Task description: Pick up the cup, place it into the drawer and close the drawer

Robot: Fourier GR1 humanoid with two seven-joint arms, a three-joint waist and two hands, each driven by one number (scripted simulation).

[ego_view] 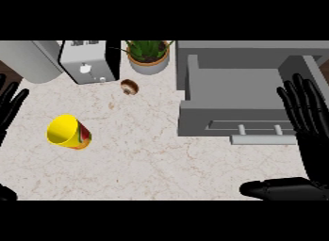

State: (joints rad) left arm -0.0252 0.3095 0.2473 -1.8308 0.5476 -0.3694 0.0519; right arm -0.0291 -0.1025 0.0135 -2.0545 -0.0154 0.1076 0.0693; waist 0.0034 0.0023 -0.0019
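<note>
Right hand (pixel 318 141) and left hand (pixel 0 110), fingers straight and apart, rest at the surface's (pixel 160 160) edges — yellow cup (pixel 68 133) ungrasped, grey drawer (pixel 229 101) open — reaching for the cup likely comes next.

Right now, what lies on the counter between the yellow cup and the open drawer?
In the head view, nothing: only bare marble counter separates the cup from the drawer. The small brown object sits farther back, off that line.
</note>
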